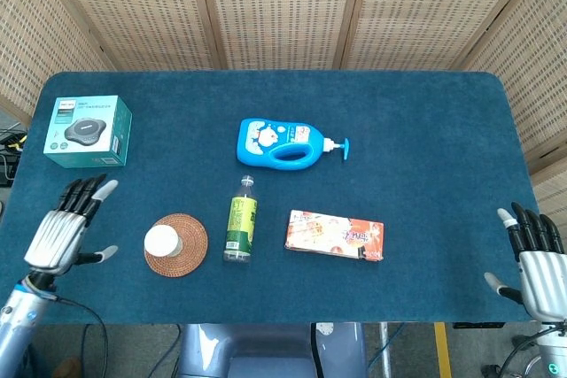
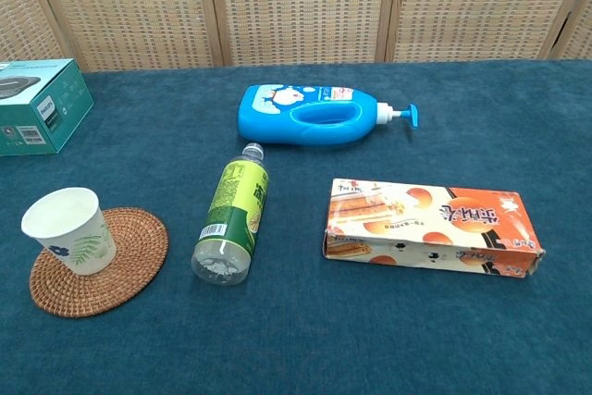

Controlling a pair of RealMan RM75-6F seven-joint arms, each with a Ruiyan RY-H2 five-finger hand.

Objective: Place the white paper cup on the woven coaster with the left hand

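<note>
Woven from brown fibre, the round woven coaster (image 2: 111, 265) lies near the front left of a table (image 1: 425, 130) covered in dark blue cloth. On it stands the white paper cup (image 2: 68, 229), upright, printed with a small leaf and flower, sitting toward the coaster's left side. Well to the left of the coaster, the left hand (image 1: 64, 229) hovers with its fingers spread wide, holding nothing and clear of the cup. At the far right front edge, the right hand (image 1: 537, 258) also shows its fingers apart and holds nothing. Just right of the coaster, a green bottle (image 2: 232, 219) lies on its side. Beyond it lies a blue pump bottle (image 2: 314, 117), and an orange snack box (image 2: 430, 228) rests to the right. A teal box (image 1: 88, 131) sits at back left.
</note>
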